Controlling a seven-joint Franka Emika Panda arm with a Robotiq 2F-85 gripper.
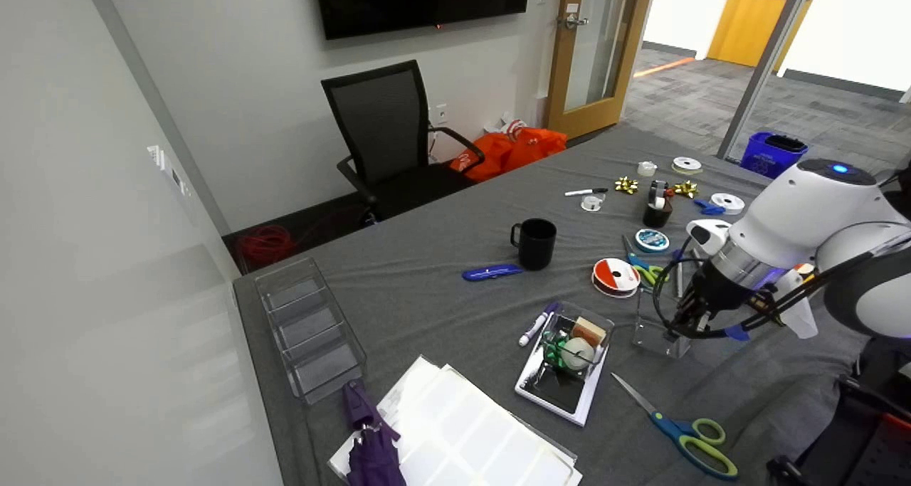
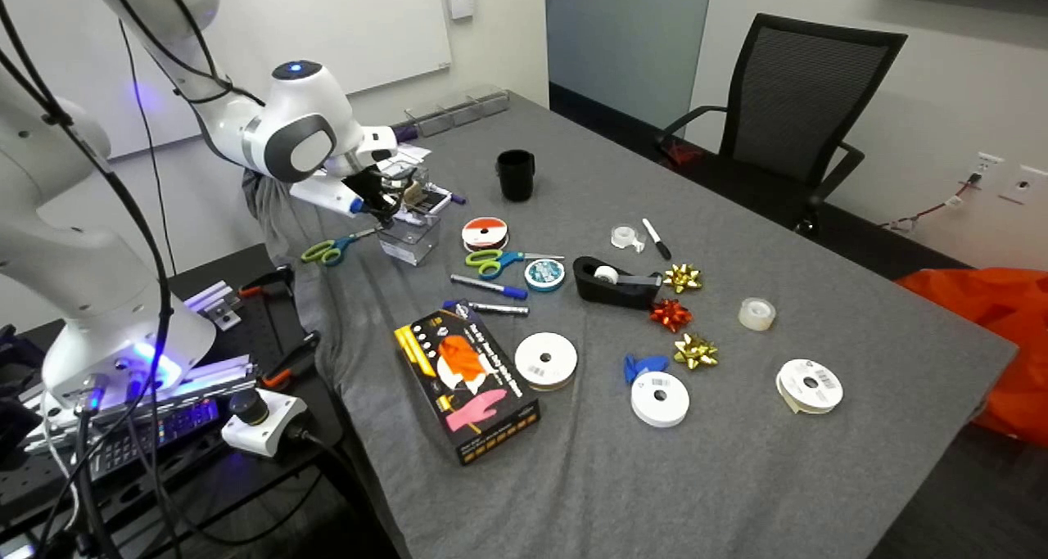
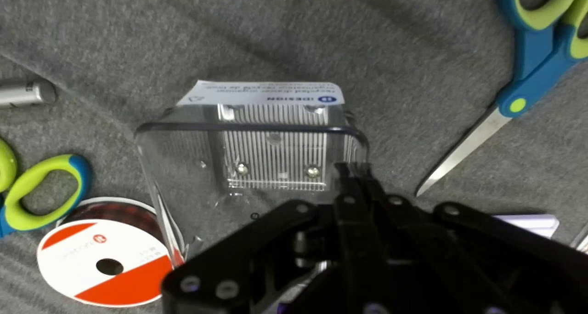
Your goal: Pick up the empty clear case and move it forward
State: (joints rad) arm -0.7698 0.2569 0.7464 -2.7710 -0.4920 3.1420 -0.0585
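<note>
The clear case is a small open-topped transparent plastic bin with a white label on its outer wall. It shows in both exterior views [image 1: 658, 340] [image 2: 411, 240] and fills the middle of the wrist view [image 3: 275, 148]. It holds nothing inside. My gripper, seen in the wrist view [image 3: 353, 169], has its fingers closed together on the bin's right side wall near the rim. In both exterior views the gripper [image 1: 687, 321] [image 2: 389, 214] points down at the bin's edge. I cannot tell whether the bin's base touches the table.
Scissors [image 1: 676, 429] lie beside the bin. A red-and-white ribbon spool [image 1: 616, 277] lies on its other side. A filled clear bin [image 1: 576, 344] stands on a white box. A black mug [image 1: 535, 244], blue cutter [image 1: 491, 272] and printed glove box [image 2: 467, 379] are farther off.
</note>
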